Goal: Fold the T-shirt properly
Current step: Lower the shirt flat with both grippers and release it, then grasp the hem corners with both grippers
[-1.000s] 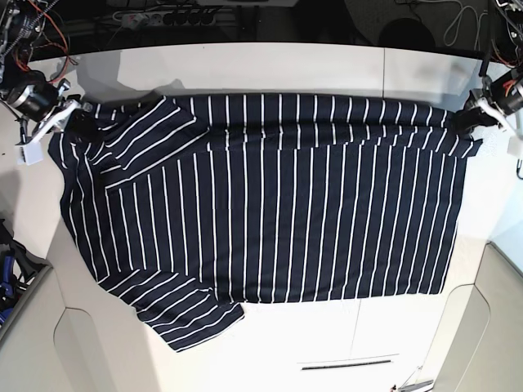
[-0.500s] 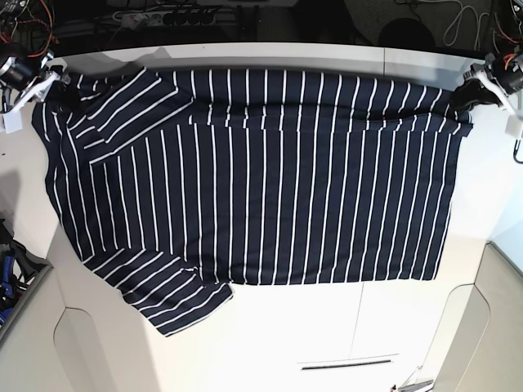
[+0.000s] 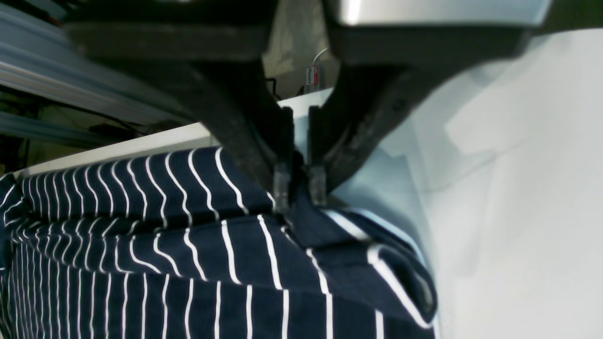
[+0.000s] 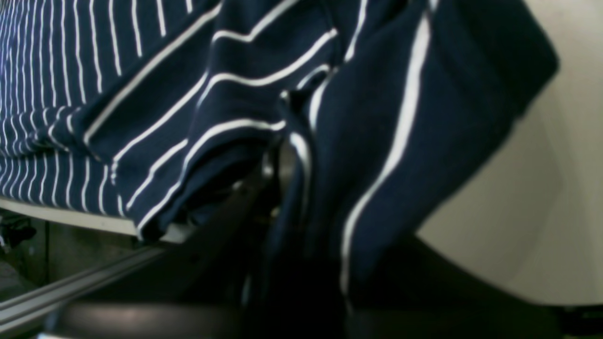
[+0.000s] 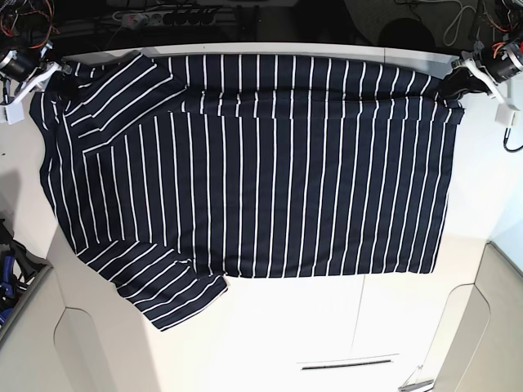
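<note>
White table carries the T-shirt; left gripper and right gripper each clamp a far corner.

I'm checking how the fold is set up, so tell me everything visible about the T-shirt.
The T-shirt is dark navy soft fabric with thin white stripes, spread mostly flat across the white table. One short sleeve lies at the near corner, another is folded over at the far edge. The left gripper and right gripper each pinch a far corner, bunching the cloth there.
</note>
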`<state>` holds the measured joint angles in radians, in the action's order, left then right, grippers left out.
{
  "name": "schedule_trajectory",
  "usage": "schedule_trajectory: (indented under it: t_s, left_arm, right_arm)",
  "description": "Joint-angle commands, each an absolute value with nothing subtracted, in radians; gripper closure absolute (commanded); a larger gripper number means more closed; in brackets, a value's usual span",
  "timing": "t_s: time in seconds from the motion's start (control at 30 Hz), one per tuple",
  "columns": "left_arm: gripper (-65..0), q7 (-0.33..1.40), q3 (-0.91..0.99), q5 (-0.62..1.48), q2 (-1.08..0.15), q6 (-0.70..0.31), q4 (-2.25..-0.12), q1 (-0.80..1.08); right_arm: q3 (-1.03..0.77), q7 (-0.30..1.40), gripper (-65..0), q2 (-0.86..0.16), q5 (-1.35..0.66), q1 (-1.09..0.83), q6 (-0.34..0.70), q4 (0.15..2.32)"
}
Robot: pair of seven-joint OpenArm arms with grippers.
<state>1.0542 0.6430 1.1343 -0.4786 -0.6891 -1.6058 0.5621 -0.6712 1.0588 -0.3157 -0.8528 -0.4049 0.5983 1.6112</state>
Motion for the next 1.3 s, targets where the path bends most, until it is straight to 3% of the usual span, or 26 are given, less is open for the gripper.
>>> schedule_trajectory:
  t_s: [0.0,0.03,0.1,0.17,0.2,0.67,0.93,1.27]
  left_arm:
    - [0.0,1.039,0.655,1.141,-0.49,-0.698,-1.62,0.566]
    - [0.0,1.037,0.655,1.136,-0.49,-0.698,-1.62,0.566]
    - [-10.8,1.037,0.655,1.135,-0.49,-0.698,-1.62,0.566]
    - [-23.3,1.037,0.655,1.135,-0.49,-0.698,-1.62,0.566]
    - [-26.3,1.039,0.655,1.135,-0.491,-0.698,-1.62,0.566]
    - [-26.3,1.013,0.881,1.171,-0.496,-0.698,-1.62,0.555]
    - [-26.5,1.006,0.965,1.172,-0.516,-0.698,-1.62,0.545]
    - [-31.8,0.978,0.945,1.168,-0.537,-0.698,-1.62,0.438]
  right_arm:
    - [-0.682,1.039,-9.0,-0.335,-0.852,-0.408,0.598,1.627]
    - [-0.682,1.039,-16.4,-0.335,-0.849,-0.408,0.598,1.627]
    - [-0.682,1.039,-28.5,-0.336,-0.849,-0.408,0.598,1.627]
    - [-0.688,1.039,-36.0,-0.336,-0.849,-0.407,0.598,1.627]
    - [-0.697,1.037,-37.4,-0.336,-0.849,-0.407,0.598,1.628]
    - [-1.021,0.983,-37.3,-0.387,-0.92,-0.344,0.598,1.629]
    - [-1.024,0.919,-37.3,-0.446,-0.87,-0.219,0.588,1.629]
    - [-0.899,0.853,-37.3,-0.448,-0.751,-0.036,0.587,1.589]
